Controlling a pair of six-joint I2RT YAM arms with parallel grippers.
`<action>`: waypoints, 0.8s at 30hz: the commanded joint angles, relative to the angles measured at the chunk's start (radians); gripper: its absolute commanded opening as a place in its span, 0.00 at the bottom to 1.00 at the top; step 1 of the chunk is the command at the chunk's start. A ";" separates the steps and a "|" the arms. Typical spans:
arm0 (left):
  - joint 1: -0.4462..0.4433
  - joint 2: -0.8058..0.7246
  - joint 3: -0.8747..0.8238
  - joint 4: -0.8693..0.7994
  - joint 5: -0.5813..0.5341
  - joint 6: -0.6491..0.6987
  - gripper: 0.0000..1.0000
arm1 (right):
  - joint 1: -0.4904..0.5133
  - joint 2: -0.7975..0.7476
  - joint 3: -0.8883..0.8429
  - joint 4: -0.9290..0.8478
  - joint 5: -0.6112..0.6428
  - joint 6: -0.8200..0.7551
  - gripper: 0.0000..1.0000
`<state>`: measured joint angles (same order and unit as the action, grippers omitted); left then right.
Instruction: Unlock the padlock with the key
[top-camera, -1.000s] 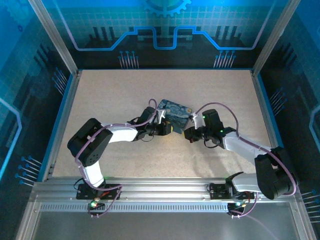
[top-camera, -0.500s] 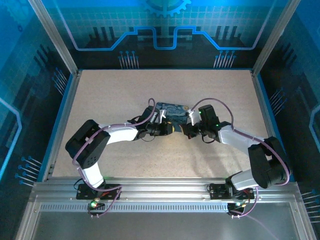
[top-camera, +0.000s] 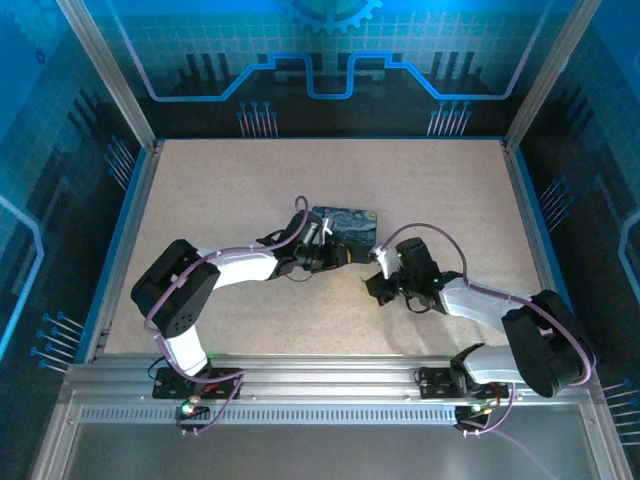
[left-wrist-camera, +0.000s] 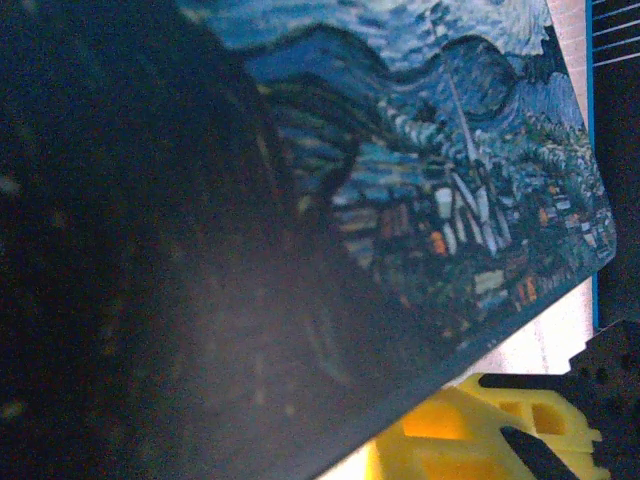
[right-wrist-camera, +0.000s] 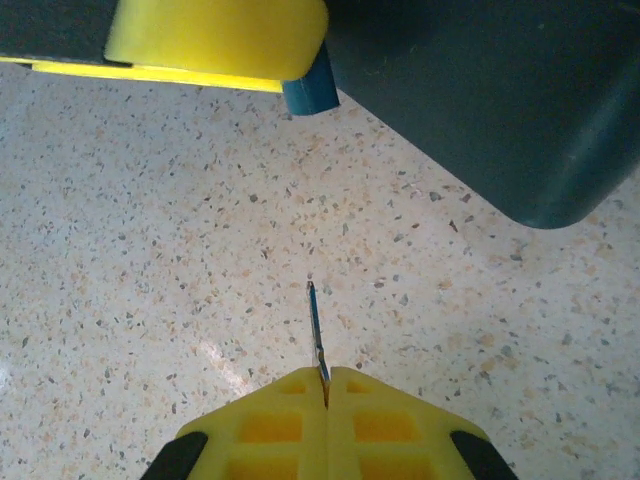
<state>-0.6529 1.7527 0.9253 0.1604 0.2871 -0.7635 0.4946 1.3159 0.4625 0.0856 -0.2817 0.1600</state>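
Observation:
My right gripper (right-wrist-camera: 327, 375) is shut on the key (right-wrist-camera: 316, 325), a thin dark sliver pointing forward over the speckled table. From above, this gripper (top-camera: 377, 283) hangs a little short of the starry-night tin (top-camera: 350, 222). My left gripper (top-camera: 338, 256) sits against the tin's near edge. The painted lid (left-wrist-camera: 450, 150) is pressed close to its camera, with one yellow finger (left-wrist-camera: 480, 430) at the bottom right. A small blue-grey block (right-wrist-camera: 310, 93) pokes out under the left arm's yellow finger (right-wrist-camera: 210, 35). I cannot tell whether it is the padlock.
The tin's dark rounded corner (right-wrist-camera: 500, 90) lies ahead and right of the key. Bare speckled table (right-wrist-camera: 150, 250) separates the key tip from the tin. Blue-lit walls and aluminium posts (top-camera: 110, 90) ring the table.
My right gripper has drawn back toward the near edge, away from the tin, with the key still in it. The left arm has hardly moved.

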 joint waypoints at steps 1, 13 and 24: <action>-0.008 -0.041 0.035 -0.001 0.027 -0.034 0.08 | 0.018 0.021 -0.004 0.098 0.017 0.006 0.00; -0.008 -0.043 0.044 -0.015 0.023 -0.028 0.07 | 0.036 0.140 0.028 0.246 0.035 0.006 0.00; -0.009 -0.041 0.039 -0.009 0.016 -0.030 0.07 | 0.036 0.197 0.042 0.318 0.038 0.005 0.00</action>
<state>-0.6575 1.7527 0.9344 0.1497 0.2863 -0.7876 0.5171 1.4975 0.4797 0.3553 -0.2493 0.1638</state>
